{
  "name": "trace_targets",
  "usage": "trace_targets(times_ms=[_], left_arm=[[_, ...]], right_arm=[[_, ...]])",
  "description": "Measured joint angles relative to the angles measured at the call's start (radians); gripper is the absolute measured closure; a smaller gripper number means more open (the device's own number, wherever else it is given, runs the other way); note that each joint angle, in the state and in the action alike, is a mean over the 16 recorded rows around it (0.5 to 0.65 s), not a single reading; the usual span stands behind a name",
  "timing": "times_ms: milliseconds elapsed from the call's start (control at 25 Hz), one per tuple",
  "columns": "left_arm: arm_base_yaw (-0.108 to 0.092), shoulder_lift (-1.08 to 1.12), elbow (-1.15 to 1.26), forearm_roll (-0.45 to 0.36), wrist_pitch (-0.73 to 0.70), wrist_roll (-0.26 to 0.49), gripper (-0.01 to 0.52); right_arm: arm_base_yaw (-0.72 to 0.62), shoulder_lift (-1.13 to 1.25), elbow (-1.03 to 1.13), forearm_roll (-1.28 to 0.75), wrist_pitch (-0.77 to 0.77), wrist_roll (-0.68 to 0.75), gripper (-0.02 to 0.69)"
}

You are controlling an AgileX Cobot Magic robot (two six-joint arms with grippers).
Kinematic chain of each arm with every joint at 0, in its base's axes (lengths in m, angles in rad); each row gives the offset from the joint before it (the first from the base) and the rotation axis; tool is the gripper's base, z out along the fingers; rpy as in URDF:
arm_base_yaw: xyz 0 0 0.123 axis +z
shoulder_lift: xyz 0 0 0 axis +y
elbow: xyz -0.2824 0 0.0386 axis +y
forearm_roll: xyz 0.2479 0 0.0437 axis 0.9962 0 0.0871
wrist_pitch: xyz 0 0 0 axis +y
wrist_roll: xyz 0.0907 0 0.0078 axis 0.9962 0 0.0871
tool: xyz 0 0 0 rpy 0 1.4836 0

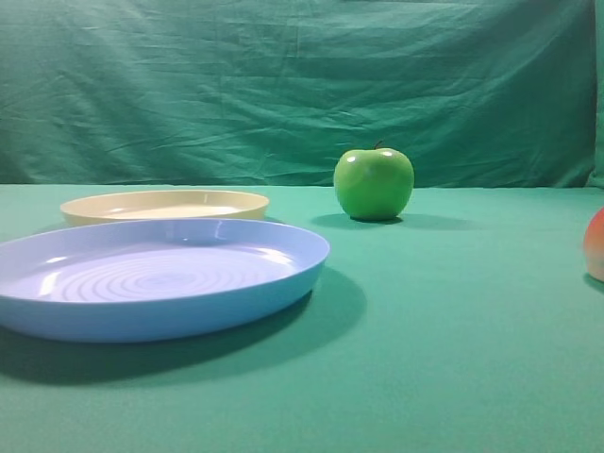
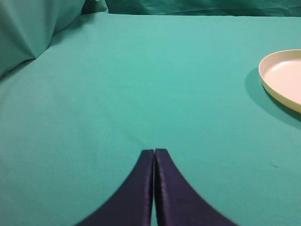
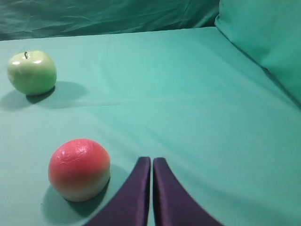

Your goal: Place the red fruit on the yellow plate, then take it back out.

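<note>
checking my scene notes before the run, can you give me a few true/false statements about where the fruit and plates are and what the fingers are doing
1. The red fruit sits on the green cloth, not on any plate. True.
2. The yellow plate holds the green apple. False: the plate is empty and the apple stands on the cloth to its right.
3. The right gripper has its fingers shut with nothing between them. True.
4. The left gripper is open. False: its fingers are pressed together.
5. The blue plate lies behind the yellow one. False: it lies nearer the exterior camera.
</note>
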Motion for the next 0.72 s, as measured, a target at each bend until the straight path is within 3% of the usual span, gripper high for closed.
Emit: trace_targets(times_ms=[720], left_arm=[[0.0, 0.0, 0.0, 0.0, 0.0, 0.0, 0.514]], right_arm=[[0.0, 0.0, 0.0, 0.0, 0.001, 0.0, 0.665]])
